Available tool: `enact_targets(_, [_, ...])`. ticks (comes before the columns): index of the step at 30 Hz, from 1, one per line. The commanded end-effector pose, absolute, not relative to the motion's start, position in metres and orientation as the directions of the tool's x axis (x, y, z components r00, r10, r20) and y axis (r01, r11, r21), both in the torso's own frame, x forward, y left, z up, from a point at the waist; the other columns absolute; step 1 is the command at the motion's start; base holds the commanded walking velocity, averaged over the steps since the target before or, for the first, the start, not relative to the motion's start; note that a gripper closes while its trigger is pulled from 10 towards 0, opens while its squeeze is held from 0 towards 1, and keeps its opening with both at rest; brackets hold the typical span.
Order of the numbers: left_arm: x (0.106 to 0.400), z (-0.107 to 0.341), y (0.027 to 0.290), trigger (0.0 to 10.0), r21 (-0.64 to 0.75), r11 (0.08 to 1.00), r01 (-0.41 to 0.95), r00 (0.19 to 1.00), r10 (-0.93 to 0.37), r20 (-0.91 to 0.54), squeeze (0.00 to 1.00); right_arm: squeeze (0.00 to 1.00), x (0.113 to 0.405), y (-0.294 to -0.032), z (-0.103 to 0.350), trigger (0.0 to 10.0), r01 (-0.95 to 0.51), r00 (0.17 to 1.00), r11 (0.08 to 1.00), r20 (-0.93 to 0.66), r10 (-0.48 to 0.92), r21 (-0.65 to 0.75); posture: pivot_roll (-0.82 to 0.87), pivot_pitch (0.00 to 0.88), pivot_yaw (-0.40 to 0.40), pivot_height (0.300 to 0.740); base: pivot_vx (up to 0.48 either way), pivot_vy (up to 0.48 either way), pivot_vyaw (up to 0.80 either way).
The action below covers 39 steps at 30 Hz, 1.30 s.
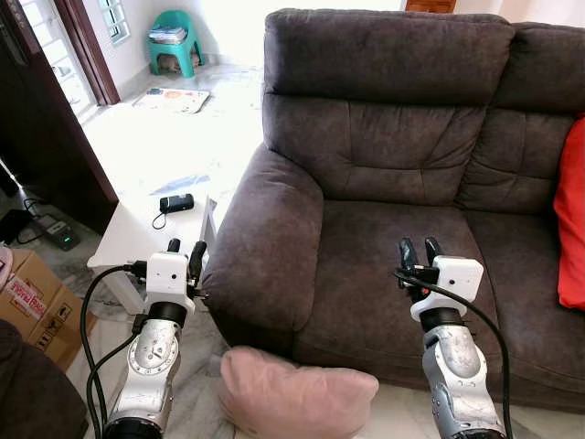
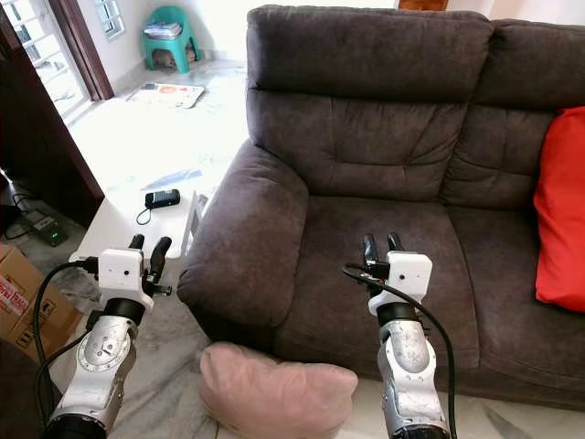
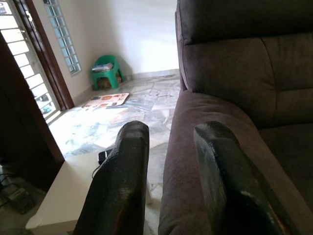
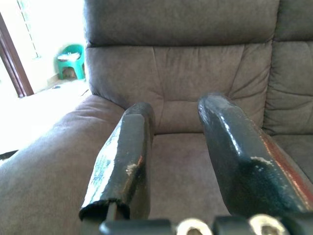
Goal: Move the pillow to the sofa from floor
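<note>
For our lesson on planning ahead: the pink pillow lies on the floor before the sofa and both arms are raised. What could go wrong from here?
1. The pink pillow lies low between the arms; the left tool and right tool, both open, are held well above it, so a deep bend is likely needed.
2. The left tool sits close to the sofa armrest and might snag it when lowering.
3. The white table with a black device stands near the left arm.

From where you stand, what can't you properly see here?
- Pink pillow on the floor: its near side is cut off by the bottom edge of both eye views.
- Red cushion on the sofa: cut off by the right edge.
- Small black device on the white table: too small to identify.
- Items on the green stool: too small to identify.
</note>
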<state>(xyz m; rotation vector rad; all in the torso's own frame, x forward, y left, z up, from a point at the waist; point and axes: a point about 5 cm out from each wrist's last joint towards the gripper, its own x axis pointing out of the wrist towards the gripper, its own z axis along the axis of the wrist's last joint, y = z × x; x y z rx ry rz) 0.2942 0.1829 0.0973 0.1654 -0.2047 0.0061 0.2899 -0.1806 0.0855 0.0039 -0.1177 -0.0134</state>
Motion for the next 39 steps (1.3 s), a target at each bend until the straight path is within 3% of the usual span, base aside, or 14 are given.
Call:
enact_targets(1, [0.296,0.1007,0.1799,10.0,0.16,0.987,-0.017,0.977,-0.017,0.211,0.0,0.0,0.2909,-0.1801,0.0892,10.0,0.011,0.992,1.0,0.126,-0.012,0.01,0.02,0.069,-0.005,0.678,0.0,0.0,0.0])
enact_targets(11, [0.2961,0.1009,0.1789,10.0,0.157,0.988,-0.011,0.977,-0.022,0.211,0.0,0.0,0.2911,-0.1787,0.0899,10.0,0.001,0.992,1.0,0.126,-0.001,-0.003,0.02,0.075,-0.007,0.619,0.0,0.0,0.0])
enact_targets(39, [0.296,0.0992,0.1761,10.0,0.149,0.989,0.013,0.979,-0.042,0.198,0.0,0.0,0.2915,-0.1751,0.091,10.0,-0.018,0.992,1.0,0.125,0.02,-0.012,0.02,0.082,-0.011,0.619,0.0,0.0,0.0])
